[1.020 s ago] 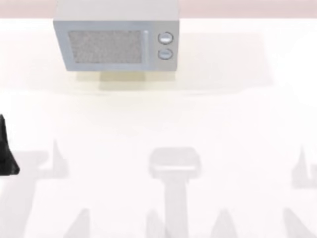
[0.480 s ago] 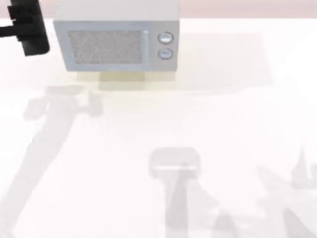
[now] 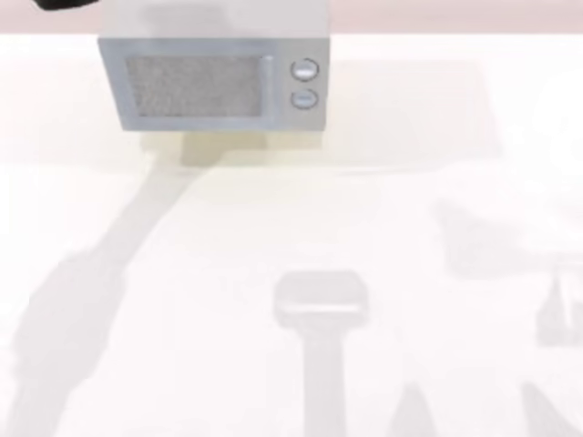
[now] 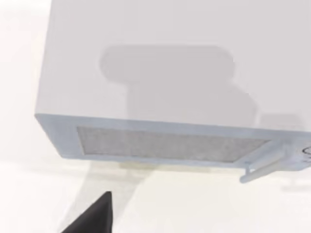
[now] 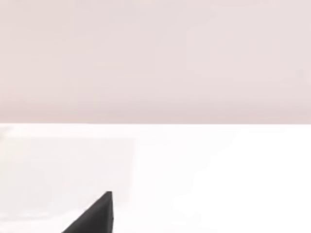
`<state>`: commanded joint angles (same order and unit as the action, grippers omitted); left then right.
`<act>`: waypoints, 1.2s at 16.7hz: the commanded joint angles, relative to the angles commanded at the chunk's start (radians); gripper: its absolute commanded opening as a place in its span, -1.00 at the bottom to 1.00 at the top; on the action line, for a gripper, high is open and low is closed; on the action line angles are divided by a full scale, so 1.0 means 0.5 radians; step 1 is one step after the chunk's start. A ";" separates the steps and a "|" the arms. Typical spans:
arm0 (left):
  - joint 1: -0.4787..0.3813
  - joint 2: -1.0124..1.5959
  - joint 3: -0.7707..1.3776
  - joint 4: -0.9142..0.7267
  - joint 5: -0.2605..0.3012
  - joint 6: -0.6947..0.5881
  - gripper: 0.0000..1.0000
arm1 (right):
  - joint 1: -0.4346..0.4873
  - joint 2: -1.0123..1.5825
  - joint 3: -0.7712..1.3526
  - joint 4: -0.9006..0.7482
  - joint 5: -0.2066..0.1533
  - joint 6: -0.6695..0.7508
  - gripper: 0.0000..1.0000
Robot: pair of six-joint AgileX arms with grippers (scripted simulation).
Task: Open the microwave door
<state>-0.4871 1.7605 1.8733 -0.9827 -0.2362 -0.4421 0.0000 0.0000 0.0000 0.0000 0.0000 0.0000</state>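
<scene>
The light-grey microwave (image 3: pixel 214 68) stands at the far left of the table. Its door (image 3: pixel 196 86) with the speckled mesh window is flush with the front, closed. A slim bar handle (image 3: pixel 268 84) runs beside the two round knobs (image 3: pixel 305 84). My left gripper (image 3: pixel 64 3) shows only as a dark sliver at the far edge, left of the microwave and high above it. In the left wrist view the microwave top (image 4: pixel 165 68), door (image 4: pixel 170 145) and handle (image 4: pixel 265 166) lie below one dark fingertip (image 4: pixel 97 218), with nothing beside it. The right gripper's one fingertip (image 5: pixel 97 218) shows over bare table.
The white table (image 3: pixel 291 237) carries grey arm shadows across its near half, and a pale yellow patch lies under the microwave. A pinkish wall (image 5: pixel 155 58) rises behind the table's far edge.
My left arm swung from the table's left edge to the far-left corner, then rose almost out of the top view. Its shadow now falls on the microwave's top. The door has not moved.
</scene>
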 joint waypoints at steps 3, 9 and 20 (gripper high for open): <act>-0.111 0.416 0.411 -0.238 -0.055 -0.098 1.00 | 0.000 0.000 0.000 0.000 0.000 0.000 1.00; -0.223 0.839 0.820 -0.483 -0.111 -0.195 1.00 | 0.000 0.000 0.000 0.000 0.000 0.000 1.00; -0.155 0.962 0.657 -0.166 -0.079 -0.130 1.00 | 0.000 0.000 0.000 0.000 0.000 0.000 1.00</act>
<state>-0.5647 2.2413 2.2018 -1.0655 -0.2759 -0.5072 0.0000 0.0000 0.0000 0.0000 0.0000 0.0000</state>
